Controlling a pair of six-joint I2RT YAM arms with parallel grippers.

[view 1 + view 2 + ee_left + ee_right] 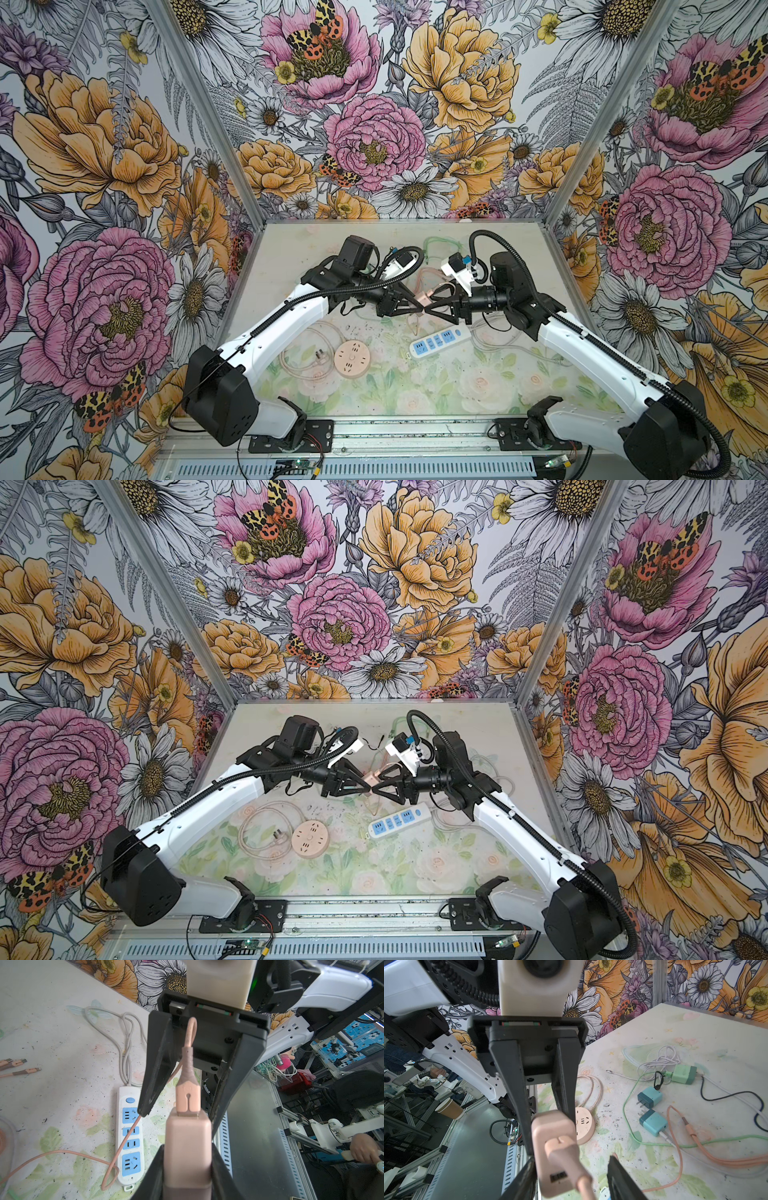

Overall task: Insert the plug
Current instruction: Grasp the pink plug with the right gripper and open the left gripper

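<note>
Left gripper (188, 1145) is clamping the pink adapter (550, 1126) by its two side walls, with both fingers flat against it. It is holding the adapter in the air over the middle of the table (498, 374). Right gripper (571, 1158) is facing it tip to tip, with its jaws parted. Its fingers (155, 1076) are straddling the pink USB plug (188, 1097). In the right wrist view one finger is standing clear of the plug, with table showing in the gap. Whether the other finger is touching the adapter edge is hard to tell.

The plug is sitting in the adapter's end face, lined up straight, with a thin strip of metal showing at the joint in the left wrist view (so maybe not fully home). A second, empty port is showing on the same face in the right wrist view. The pink cable (62, 1152) is looping back from the plug toward the right gripper's palm, then dropping to the table.

In both top views the two grippers are meeting just behind the white power strip (436, 341), which is lying flat with its sockets facing up. A round pink socket (352, 358) is lying on the left part of the table, well apart from the grippers. Two teal adapters (650, 1097) and a green adapter (683, 1074) are lying among loose cables at the back of the table.
</note>
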